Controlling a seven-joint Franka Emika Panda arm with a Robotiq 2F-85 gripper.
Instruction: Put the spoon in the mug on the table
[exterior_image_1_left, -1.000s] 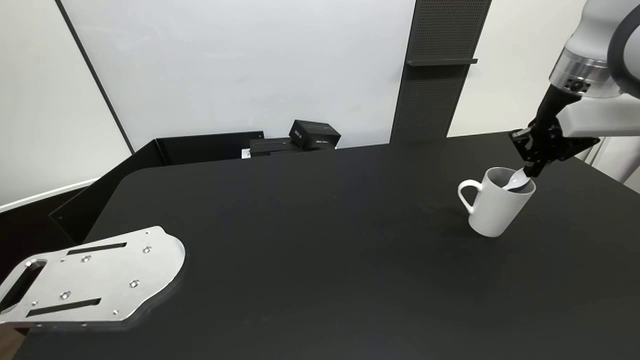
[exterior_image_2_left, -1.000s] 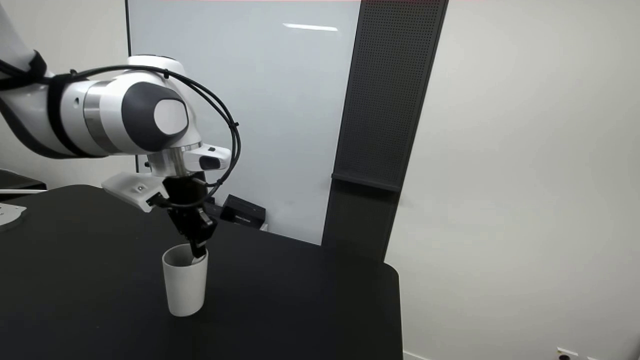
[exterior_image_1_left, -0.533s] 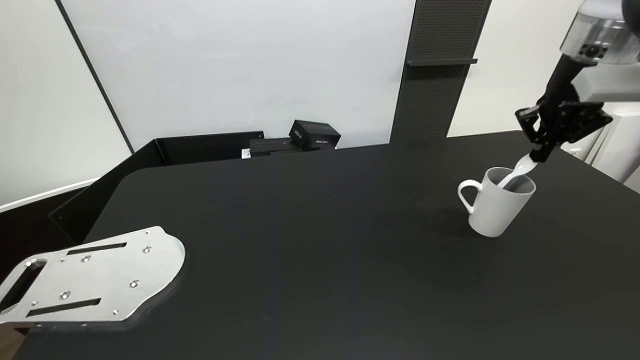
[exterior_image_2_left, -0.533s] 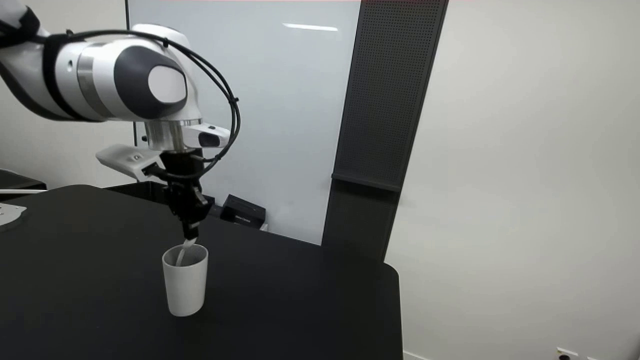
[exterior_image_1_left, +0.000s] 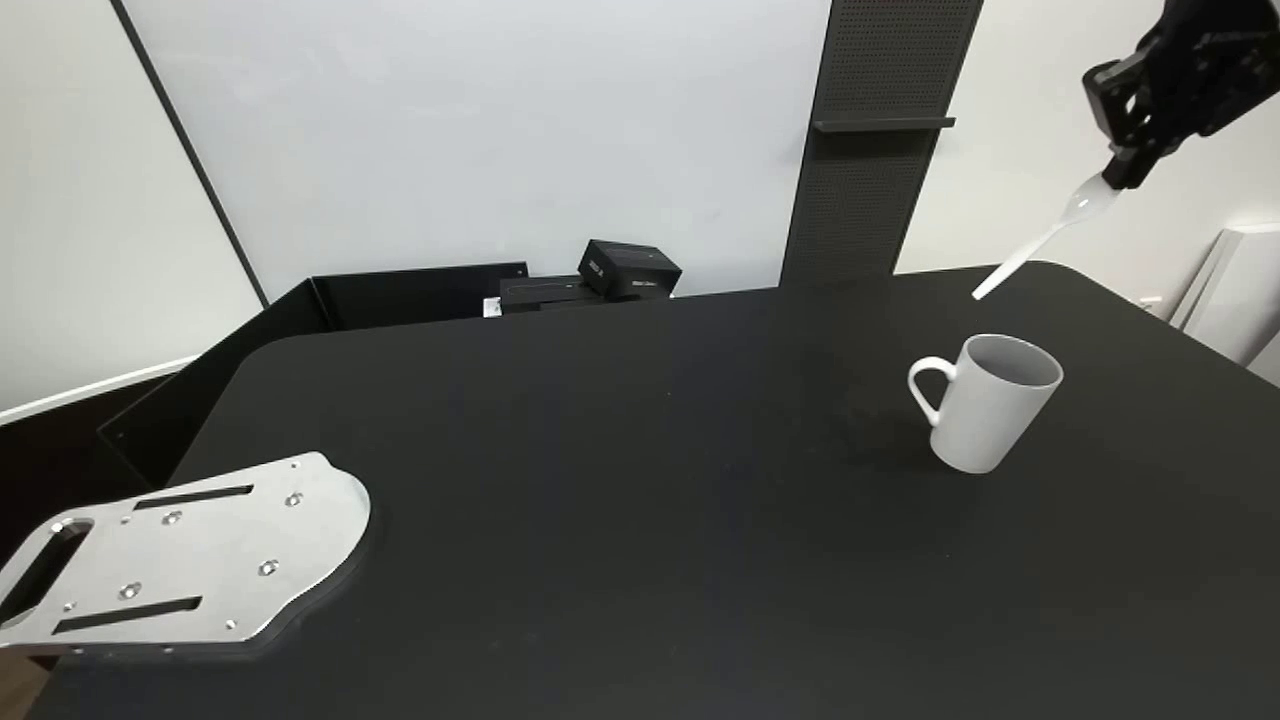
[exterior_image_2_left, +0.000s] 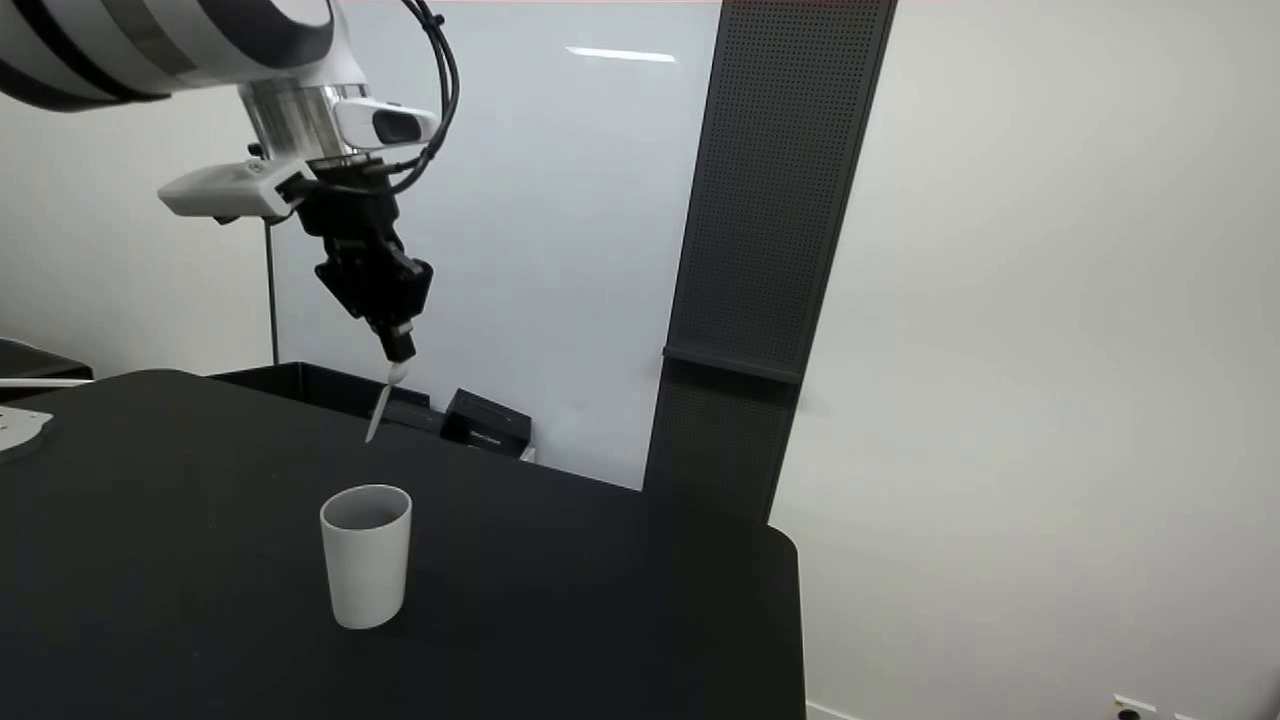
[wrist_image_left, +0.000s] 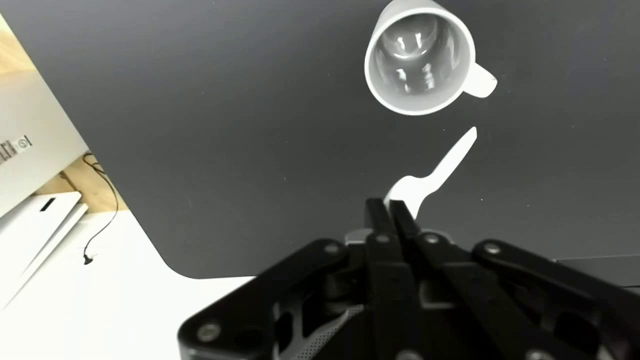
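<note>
The white mug (exterior_image_1_left: 992, 420) stands upright on the black table (exterior_image_1_left: 600, 500); it also shows in an exterior view (exterior_image_2_left: 366, 575) and in the wrist view (wrist_image_left: 419, 107). I look into its open top and see nothing inside. My gripper (exterior_image_1_left: 1126, 168) is shut on the bowl of the white spoon (exterior_image_1_left: 1090, 200), well above the table. The handle slants down, its tip above and apart from the mug's rim. The spoon (exterior_image_2_left: 379, 412) and gripper (exterior_image_2_left: 398, 345) also show in an exterior view. In the wrist view the spoon (wrist_image_left: 417, 190) comes out between the fingertips (wrist_image_left: 389, 206), which hide part of its bowl.
A white perforated metal plate (exterior_image_1_left: 200, 560) lies at the table's left edge. Black boxes (exterior_image_1_left: 628, 270) stand behind the table's far edge. White panels (exterior_image_1_left: 1240, 285) lean beyond the table's corner, with a cable (wrist_image_left: 107, 220) on the floor there.
The gripper has risen, lifting the spoon from inside the mug to fully above and clear of it. The mug has shifted slightly to the left in both exterior views and stays upright.
</note>
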